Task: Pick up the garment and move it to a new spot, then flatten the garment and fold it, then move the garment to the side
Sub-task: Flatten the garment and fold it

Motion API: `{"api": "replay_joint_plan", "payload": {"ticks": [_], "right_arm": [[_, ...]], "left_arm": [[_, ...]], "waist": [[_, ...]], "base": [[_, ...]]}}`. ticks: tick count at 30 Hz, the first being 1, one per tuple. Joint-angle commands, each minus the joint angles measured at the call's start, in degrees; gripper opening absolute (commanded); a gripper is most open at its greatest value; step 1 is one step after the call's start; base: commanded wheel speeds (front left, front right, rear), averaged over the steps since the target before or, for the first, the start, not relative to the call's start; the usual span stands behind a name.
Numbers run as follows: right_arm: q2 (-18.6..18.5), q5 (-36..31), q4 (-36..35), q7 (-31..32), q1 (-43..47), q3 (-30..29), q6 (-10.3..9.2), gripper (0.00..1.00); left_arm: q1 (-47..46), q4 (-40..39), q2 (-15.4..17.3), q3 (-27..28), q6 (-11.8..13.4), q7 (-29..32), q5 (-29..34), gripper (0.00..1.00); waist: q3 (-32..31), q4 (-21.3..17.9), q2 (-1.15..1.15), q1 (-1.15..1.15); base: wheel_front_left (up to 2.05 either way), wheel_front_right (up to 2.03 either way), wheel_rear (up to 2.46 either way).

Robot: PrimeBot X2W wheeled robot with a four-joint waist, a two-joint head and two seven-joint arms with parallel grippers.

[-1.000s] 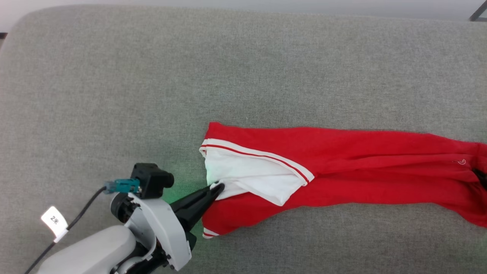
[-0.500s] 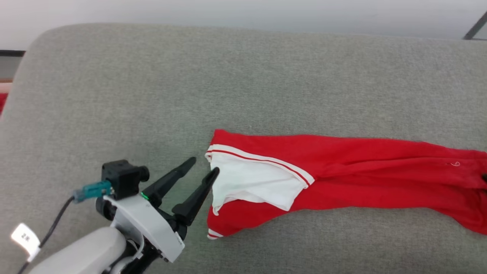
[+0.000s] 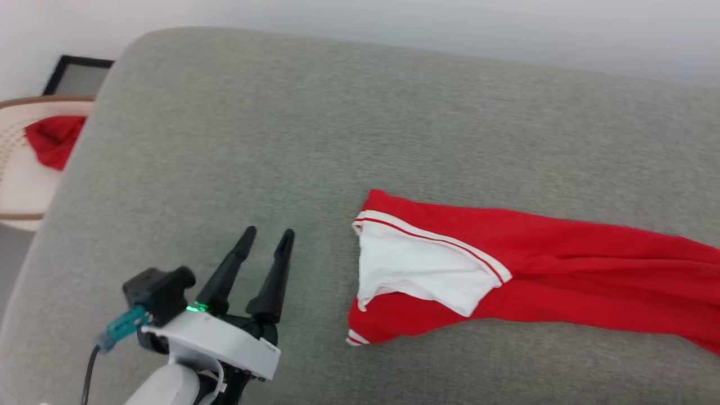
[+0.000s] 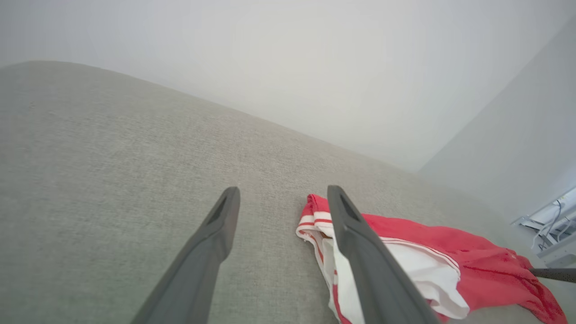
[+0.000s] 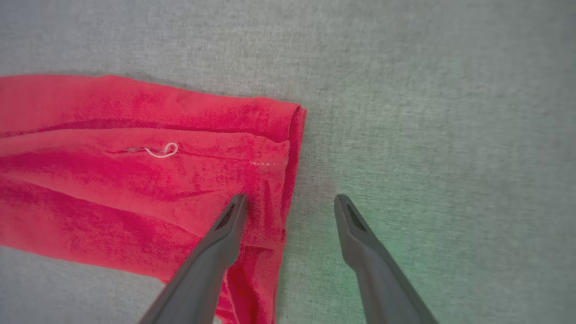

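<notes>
The garment (image 3: 562, 270) lies stretched out flat on the grey cushion (image 3: 281, 140), red with a white panel (image 3: 416, 270) and striped trim at its left end. My left gripper (image 3: 268, 233) stands open to the left of that end, apart from it, with nothing between its fingers. In the left wrist view the left gripper (image 4: 283, 191) is spread above bare cushion, and the garment (image 4: 472, 265) lies behind its right finger. In the right wrist view my right gripper (image 5: 291, 198) is open over the garment's (image 5: 135, 180) other end, one finger above the red fabric and one above the cushion.
A pale woven basket (image 3: 17, 107) stands off the cushion's far left edge with a plain red cloth (image 3: 53, 140) in it. A dark frame leans against the wall behind it. The cushion's rounded edge runs along the left and back.
My left gripper has let go of the white panel's edge, opened and drawn back to the left. The head camera has turned, bringing the basket into view.
</notes>
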Motion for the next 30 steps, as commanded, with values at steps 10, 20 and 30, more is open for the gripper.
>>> {"api": "replay_joint_plan", "payload": {"ticks": [10, 20, 30], "right_arm": [[6.9, -3.1, 3.5, 5.2, -1.1, -2.1, 0.03, 1.00], [11.7, -7.2, 6.2, 8.0, -2.2, -4.0, 0.01, 1.00], [16.1, -10.9, 7.1, 9.1, -2.5, -4.3, -0.02, 0.00]], "left_arm": [[6.1, 1.5, -10.0, 15.8, -1.7, 0.0, 22.2, 1.00], [5.9, 2.9, -14.7, 21.4, -5.2, 0.0, 34.1, 1.00], [5.0, 6.1, -18.4, 24.7, -8.9, 0.0, 39.6, 1.00]], "waist": [[0.5, 3.5, 0.00, 0.00], [2.1, 2.1, 0.00, 0.00], [3.6, 1.1, 0.00, 0.00]], "base": [[0.00, 0.00, 0.00], [0.00, 0.00, 0.00], [0.00, 0.00, 0.00]]}}
